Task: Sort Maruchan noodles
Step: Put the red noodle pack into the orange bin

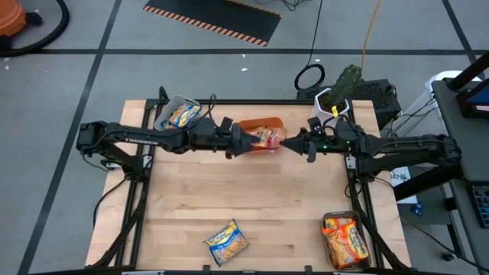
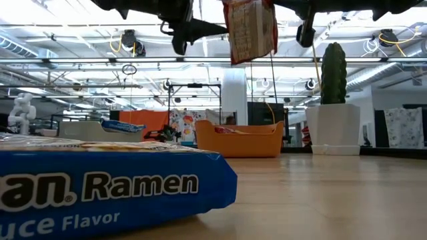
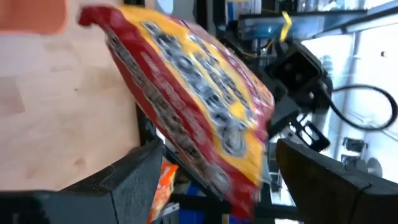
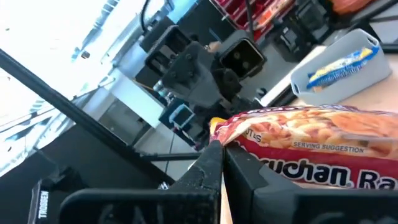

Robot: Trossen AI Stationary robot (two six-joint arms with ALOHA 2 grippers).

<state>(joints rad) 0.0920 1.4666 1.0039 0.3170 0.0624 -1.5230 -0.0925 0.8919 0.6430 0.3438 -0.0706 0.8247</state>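
Observation:
A red and yellow Maruchan packet [image 1: 267, 138] hangs in the air over the orange bin [image 1: 263, 122] at the table's far middle. My right gripper [image 1: 287, 142] comes from the right and is shut on it. My left gripper [image 1: 246, 142] comes from the left and is open. In the left wrist view its fingers [image 3: 140, 177] stand wide apart on either side of the packet [image 3: 193, 93]; whether they touch it I cannot tell. In the low view the packet [image 2: 250, 27] hangs upright, well above the bin [image 2: 240, 141]. My right gripper [image 4: 219, 165] pinches the packet's end edge [image 4: 227, 134] between its two shut fingers. It comes in level from the table's right. The packet is lifted clear and hangs on edge above the orange bin.
A grey bin [image 1: 176, 113] at the far left holds a yellow-blue packet. A clear bin [image 1: 348, 241] at the near right corner holds orange packets. One yellow-blue packet [image 1: 227, 243] lies flat on the near table, large in the low view [image 2: 100, 190]. A cactus pot [image 1: 344, 88] stands far right.

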